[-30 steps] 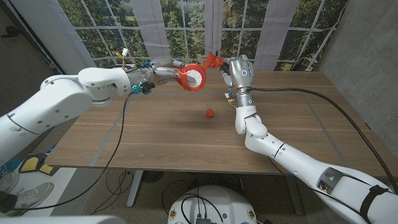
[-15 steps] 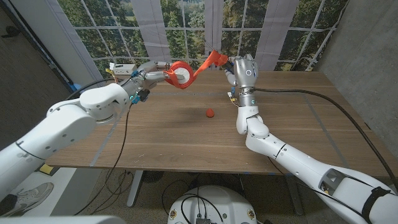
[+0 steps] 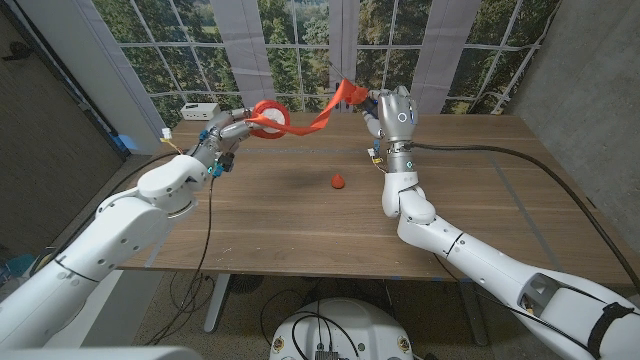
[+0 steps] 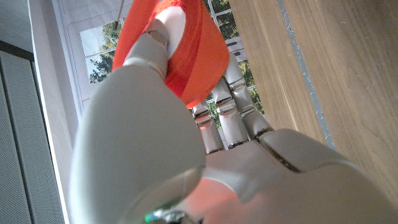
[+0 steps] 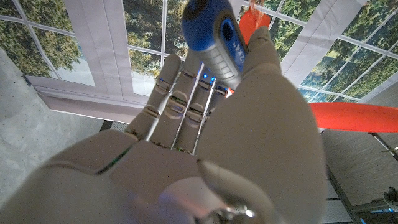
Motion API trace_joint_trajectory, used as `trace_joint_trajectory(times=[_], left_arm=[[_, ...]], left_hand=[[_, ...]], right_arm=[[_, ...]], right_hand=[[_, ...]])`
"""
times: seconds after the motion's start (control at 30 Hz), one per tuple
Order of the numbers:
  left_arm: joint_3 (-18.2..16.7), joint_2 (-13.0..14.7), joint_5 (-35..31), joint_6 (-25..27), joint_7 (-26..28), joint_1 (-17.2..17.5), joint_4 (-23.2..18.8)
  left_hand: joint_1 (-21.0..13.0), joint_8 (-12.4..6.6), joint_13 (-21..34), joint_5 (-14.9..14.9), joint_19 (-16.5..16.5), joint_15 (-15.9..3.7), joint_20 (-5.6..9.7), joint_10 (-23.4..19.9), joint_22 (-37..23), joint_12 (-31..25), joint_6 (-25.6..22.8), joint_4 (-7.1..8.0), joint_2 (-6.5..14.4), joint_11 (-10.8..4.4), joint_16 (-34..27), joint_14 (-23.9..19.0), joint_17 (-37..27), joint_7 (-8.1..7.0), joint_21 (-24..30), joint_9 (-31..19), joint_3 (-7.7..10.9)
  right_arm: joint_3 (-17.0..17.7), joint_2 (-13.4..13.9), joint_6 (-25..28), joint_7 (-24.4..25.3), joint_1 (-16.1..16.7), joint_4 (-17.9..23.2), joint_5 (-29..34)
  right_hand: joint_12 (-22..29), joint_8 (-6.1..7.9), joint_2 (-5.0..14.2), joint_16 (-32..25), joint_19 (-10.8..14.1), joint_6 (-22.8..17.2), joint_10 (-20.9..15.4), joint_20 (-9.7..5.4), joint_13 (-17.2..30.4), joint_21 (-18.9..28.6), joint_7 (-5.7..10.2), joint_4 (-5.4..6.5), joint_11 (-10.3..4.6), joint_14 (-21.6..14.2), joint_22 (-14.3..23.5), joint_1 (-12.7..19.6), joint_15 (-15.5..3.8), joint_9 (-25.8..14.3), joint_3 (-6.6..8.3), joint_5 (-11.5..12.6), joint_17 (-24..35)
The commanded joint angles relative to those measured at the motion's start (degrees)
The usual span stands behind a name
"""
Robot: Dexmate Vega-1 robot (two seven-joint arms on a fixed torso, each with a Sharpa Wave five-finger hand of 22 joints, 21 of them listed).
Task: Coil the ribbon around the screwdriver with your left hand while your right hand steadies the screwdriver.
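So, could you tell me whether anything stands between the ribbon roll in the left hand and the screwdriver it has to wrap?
Nothing visible does. The left hand holds the ribbon roll up in the air, and only the orange ribbon itself spans open air to the screwdriver gripped by the right hand.

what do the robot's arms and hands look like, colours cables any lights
Both arms have smooth white rounded shells with dark joint bands. The left robot hand and right robot hand are silver-grey metal with segmented fingers. A black cable runs along the right arm, another hangs from the left. Small blue lights glow on the right wrist.
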State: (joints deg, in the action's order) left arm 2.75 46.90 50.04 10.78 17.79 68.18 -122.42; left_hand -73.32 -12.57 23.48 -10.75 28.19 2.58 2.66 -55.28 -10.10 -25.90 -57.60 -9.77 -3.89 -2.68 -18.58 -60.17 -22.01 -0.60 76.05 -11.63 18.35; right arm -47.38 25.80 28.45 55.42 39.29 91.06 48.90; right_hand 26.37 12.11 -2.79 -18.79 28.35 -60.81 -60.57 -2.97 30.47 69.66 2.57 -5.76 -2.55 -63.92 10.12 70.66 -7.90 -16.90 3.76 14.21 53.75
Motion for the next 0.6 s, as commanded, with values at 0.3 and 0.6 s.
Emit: trace_joint_trajectory(times=[0.3,0.6], left_arm=[[3.12,-2.09,4.11,5.99,4.24,-7.93,6.67],[5.06,-1.07,3.81,9.07,4.37,-13.36,7.36]], left_hand=[[-7.12,-0.12,15.41,-0.32,0.01,-16.08,1.48,-1.72,-0.05,0.35,-4.71,0.41,7.67,-1.04,-0.09,-15.78,-22.05,3.96,0.27,-3.89,0.88],[-7.14,-0.14,15.54,-0.32,0.01,-16.08,1.49,-1.79,-0.06,0.43,-4.88,0.40,7.65,-1.00,0.08,-15.78,-22.08,3.99,0.29,-3.91,0.86]], right_arm=[[1.35,1.99,-7.87,4.71,2.73,4.95,1.42],[-0.13,2.04,-12.09,5.80,2.39,3.13,3.03]], right_hand=[[0.14,0.56,10.64,0.27,0.03,-3.16,-0.62,-8.15,1.43,0.24,2.87,0.15,0.11,-4.91,0.11,10.59,-4.90,-0.24,0.00,0.23,0.18],[-0.04,0.46,10.61,0.37,-0.01,-3.04,-0.35,-8.15,1.56,0.28,2.89,0.16,0.00,-4.90,0.11,10.61,-4.85,-0.19,-0.05,0.23,0.24]])
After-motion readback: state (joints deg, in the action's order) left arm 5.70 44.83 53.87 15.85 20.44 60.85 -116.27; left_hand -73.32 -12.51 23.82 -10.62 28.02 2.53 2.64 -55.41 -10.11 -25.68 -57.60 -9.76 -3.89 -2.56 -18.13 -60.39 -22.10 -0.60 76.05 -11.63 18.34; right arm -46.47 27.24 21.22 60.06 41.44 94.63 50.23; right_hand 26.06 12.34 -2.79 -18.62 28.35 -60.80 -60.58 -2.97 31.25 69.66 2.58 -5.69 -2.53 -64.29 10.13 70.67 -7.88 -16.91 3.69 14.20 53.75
